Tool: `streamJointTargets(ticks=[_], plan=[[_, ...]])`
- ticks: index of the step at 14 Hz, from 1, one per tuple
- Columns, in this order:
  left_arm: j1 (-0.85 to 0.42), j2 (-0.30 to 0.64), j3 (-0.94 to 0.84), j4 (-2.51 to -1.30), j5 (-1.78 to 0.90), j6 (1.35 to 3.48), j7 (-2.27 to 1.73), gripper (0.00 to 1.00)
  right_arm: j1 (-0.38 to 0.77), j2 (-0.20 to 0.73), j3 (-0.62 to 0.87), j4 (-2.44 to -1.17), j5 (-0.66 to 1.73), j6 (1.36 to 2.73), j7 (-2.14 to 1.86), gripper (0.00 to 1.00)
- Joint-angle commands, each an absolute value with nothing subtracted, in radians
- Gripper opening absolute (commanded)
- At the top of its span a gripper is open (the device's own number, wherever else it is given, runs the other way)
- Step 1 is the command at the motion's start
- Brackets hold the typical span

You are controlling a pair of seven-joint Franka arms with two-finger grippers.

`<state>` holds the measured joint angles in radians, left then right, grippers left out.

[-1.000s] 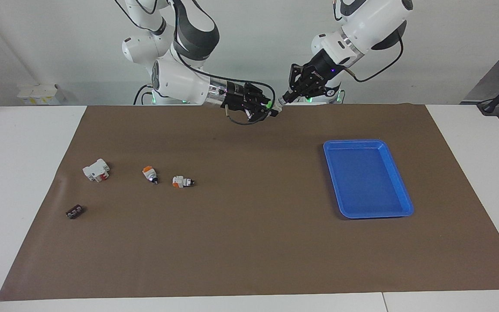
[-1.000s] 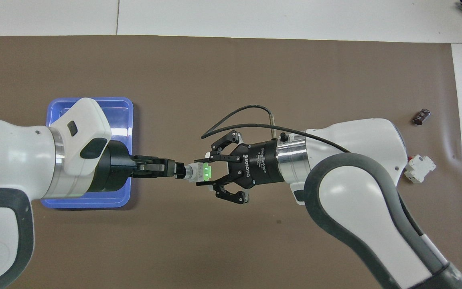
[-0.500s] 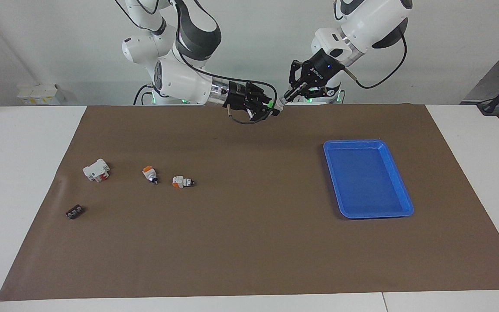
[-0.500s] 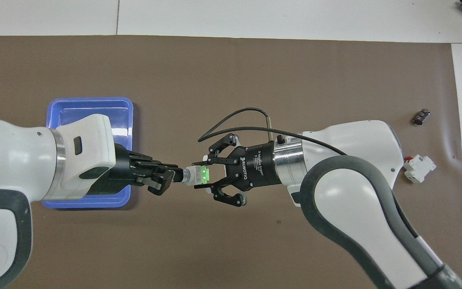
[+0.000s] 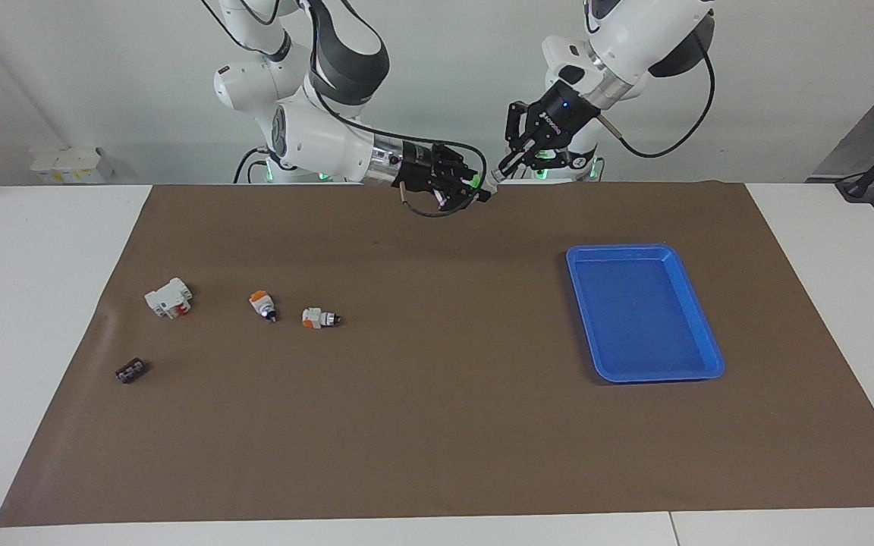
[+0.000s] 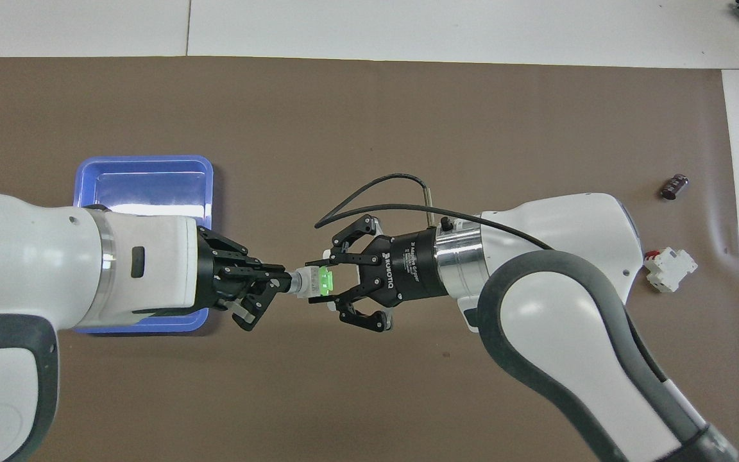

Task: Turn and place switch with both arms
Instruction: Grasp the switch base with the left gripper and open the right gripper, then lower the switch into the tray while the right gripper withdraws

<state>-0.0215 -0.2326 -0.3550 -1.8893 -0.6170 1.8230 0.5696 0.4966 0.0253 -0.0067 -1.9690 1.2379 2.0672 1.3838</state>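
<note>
Facing view: switch (image 5: 482, 187) up in the air over the mat's robot-side edge, right gripper (image 5: 473, 187) clamped on its green end, left gripper (image 5: 495, 179) pinching the knob.

Overhead view: same two-sided hold; tray (image 6: 93, 176) empty (turning likely underway, placing remains).

At my bench's middle, my left gripper (image 6: 283, 283) at nine o'clock and right gripper (image 6: 318, 282) at three hold the green-ended white switch (image 6: 314, 282) between them.
</note>
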Motion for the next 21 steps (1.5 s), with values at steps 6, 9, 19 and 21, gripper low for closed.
streamJointTargets(ticks=[6,9,19,21], plan=[[-0.017,-0.258,-0.345,-1.921,-0.503,1.759,0.663,0.00,0.479,-0.029,-0.015,-1.950,1.129,2.106,1.416,1.00],[-0.014,-0.259,-0.345,-1.927,-0.395,1.764,0.682,0.00,0.477,-0.035,-0.018,-1.950,1.059,2.106,1.416,1.00],[0.047,-0.420,-0.334,-2.267,-0.060,1.908,0.693,0.00,0.397,-0.034,-0.018,-1.936,0.375,2.094,0.982,1.00],[0.103,-0.416,-0.336,-2.312,-0.058,1.995,0.693,0.00,0.364,-0.032,-0.018,-1.937,0.241,2.082,0.843,1.00]])
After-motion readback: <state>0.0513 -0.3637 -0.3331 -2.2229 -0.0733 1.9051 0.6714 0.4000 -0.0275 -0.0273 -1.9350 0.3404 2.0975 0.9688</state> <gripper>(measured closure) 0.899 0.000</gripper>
